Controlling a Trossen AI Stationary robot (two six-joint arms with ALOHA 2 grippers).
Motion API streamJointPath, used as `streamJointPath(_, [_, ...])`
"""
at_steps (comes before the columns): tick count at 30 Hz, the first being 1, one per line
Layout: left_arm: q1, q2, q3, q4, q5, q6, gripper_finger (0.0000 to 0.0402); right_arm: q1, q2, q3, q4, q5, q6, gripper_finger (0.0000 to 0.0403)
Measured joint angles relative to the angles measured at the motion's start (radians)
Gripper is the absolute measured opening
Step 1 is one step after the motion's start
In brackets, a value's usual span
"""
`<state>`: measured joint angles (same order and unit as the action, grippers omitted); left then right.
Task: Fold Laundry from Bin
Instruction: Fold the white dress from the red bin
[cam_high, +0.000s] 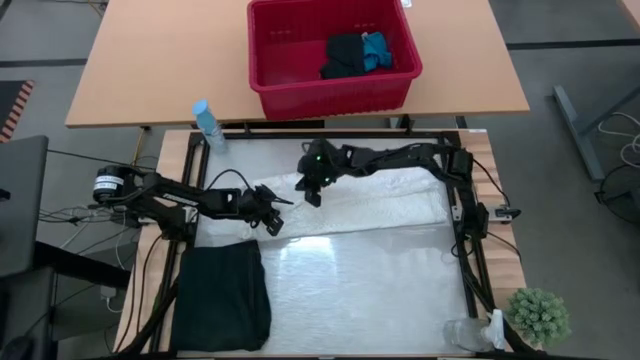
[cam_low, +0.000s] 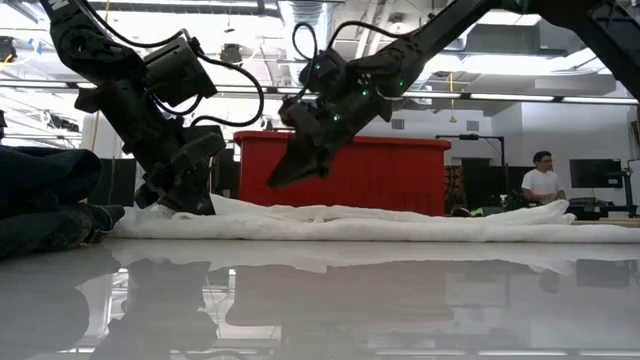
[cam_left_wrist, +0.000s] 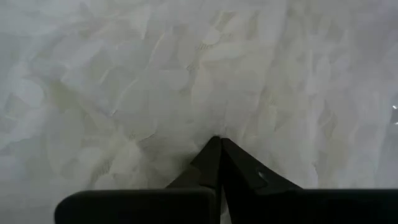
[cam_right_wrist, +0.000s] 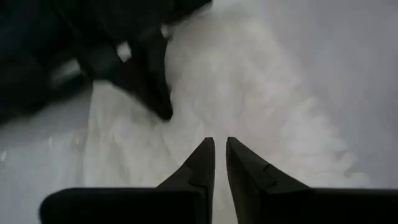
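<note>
The white crinkled laundry (cam_high: 375, 200) lies spread in a long band across the far half of the mat. My left gripper (cam_high: 272, 222) is shut, its tips down on the band's left end (cam_low: 215, 210). My right gripper (cam_high: 312, 195) hangs above the cloth (cam_right_wrist: 249, 93), clear of it in the low view (cam_low: 272, 180). Only a narrow gap shows between its fingers, with nothing in it. A folded black garment (cam_high: 222, 295) lies flat at the near left. The red bin (cam_high: 330, 55) stands on the far table, holding black cloth and a blue piece (cam_high: 376, 52). My left gripper rests its shut fingertips (cam_left_wrist: 217, 142) on the top of the white cloth (cam_left_wrist: 205, 118) near its left end, coming down at a slant from the table's left. The cloth lies flat on the mat beneath them. Whether a fold is caught between the tips, I cannot tell.
A blue-capped bottle (cam_high: 207, 125) stands at the mat's far left corner. A clear bottle (cam_high: 470, 335) and a small green plant (cam_high: 540, 315) stand at the near right. The near middle of the mat (cam_high: 360, 290) is bare. A person (cam_low: 543, 180) sits far behind the table.
</note>
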<state>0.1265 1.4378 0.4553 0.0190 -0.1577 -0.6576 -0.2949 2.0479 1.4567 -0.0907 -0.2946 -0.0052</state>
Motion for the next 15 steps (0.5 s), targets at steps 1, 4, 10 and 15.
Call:
streamJointPath(1, [0.000,0.000,0.000,0.002,0.002,-0.003,0.0000,0.008,0.008,-0.002,-0.001,0.003,0.000,0.0060])
streamJointPath(4, [0.000,0.001,0.000,0.001,0.004,-0.008,0.0000,0.035,0.042,-0.001,0.044,0.011,0.003,0.0049])
streamJointPath(10, [-0.013,0.001,0.000,0.002,0.014,-0.005,0.0000,0.037,0.102,-0.001,0.092,0.098,0.027,0.0033])
streamJointPath(15, [-0.026,0.001,-0.001,0.001,0.014,-0.002,0.0000,0.004,0.118,0.008,0.095,0.123,0.165,0.0026])
